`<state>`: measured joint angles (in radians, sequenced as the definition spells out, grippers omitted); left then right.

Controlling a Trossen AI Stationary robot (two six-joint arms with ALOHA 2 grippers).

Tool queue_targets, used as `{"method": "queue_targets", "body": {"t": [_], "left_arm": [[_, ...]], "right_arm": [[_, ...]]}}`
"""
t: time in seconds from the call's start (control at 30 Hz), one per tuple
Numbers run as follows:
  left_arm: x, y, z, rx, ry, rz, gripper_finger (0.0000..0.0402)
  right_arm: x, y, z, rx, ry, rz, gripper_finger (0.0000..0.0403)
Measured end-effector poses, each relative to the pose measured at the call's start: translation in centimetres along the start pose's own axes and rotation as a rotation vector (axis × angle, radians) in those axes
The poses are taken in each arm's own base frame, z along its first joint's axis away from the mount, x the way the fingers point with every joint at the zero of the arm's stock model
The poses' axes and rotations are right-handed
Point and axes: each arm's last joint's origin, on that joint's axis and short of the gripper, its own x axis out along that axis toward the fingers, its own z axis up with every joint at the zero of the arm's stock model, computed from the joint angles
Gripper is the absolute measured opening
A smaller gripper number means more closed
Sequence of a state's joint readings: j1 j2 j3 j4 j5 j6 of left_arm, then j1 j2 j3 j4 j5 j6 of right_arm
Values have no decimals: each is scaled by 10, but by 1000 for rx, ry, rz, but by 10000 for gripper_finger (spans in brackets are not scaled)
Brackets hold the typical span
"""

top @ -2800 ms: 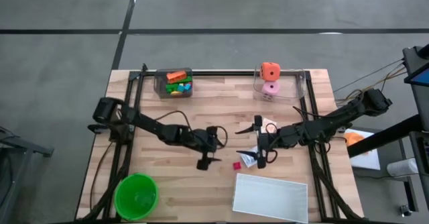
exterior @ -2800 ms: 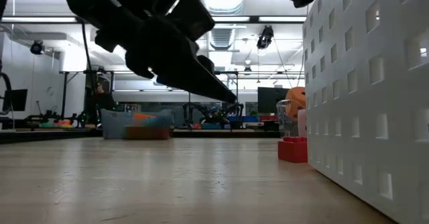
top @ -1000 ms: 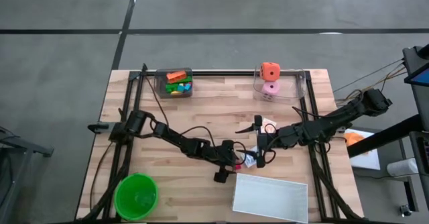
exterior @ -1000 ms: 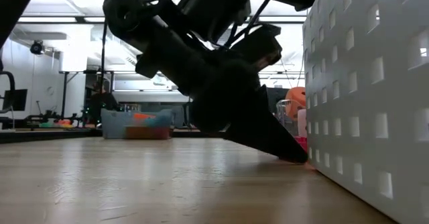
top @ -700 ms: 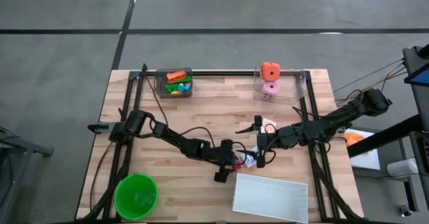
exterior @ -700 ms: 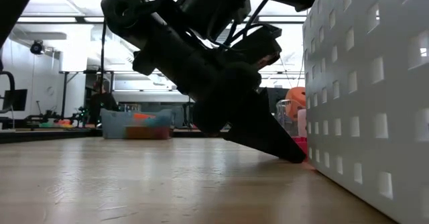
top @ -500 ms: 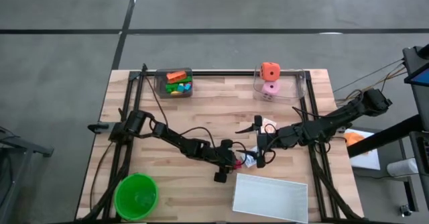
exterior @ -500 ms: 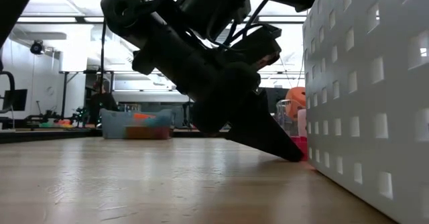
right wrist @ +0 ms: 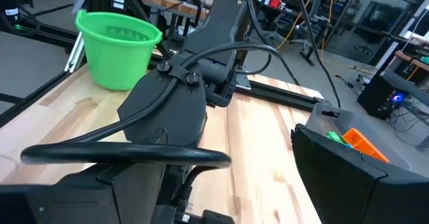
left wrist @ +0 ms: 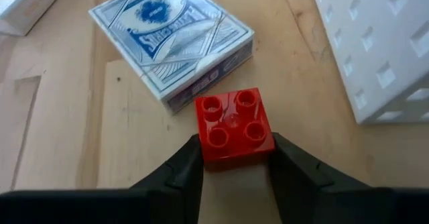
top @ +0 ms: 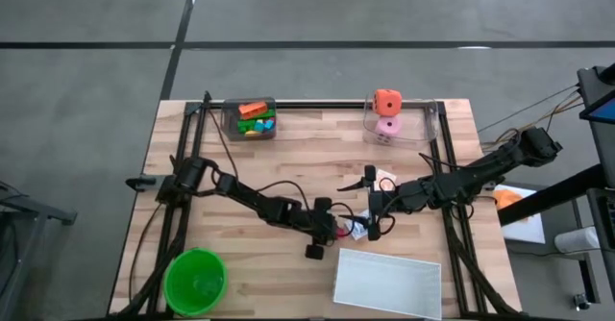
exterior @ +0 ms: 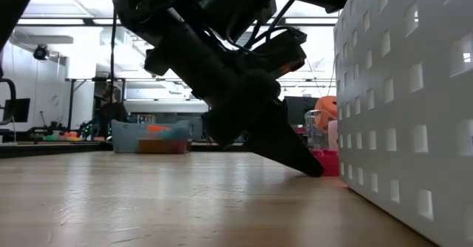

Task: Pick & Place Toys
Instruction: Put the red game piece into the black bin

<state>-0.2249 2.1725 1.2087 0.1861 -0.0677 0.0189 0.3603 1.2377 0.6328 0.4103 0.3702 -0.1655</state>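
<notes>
Left wrist view: pincer point(left wrist: 234, 158) around red brick point(left wrist: 234, 124).

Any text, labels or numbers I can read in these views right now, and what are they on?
Card box: blue ornate print on top and lettering along its side, too blurred to read.
Red brick, between the left gripper's fingers: four studs, no text.
White tray: no markings.
Nothing else is readable.
</notes>
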Motion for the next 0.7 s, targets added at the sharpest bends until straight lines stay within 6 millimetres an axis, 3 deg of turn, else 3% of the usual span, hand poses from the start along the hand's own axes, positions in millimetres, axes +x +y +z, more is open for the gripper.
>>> {"method": "queue_targets", "body": {"t": [0.2,0.37,0.7], "left_arm": [[-6,0,0,-3,33,0,133],[-8,1,-5,-9,12,0,133],[-24,4,-18,-31,-48,-1,133]], "right_arm": [[0,-1,4,-15,-40,-3,313],[-4,0,7,-17,-217,55,313],[-46,-9,-40,-6,-489,-17,313]]}}
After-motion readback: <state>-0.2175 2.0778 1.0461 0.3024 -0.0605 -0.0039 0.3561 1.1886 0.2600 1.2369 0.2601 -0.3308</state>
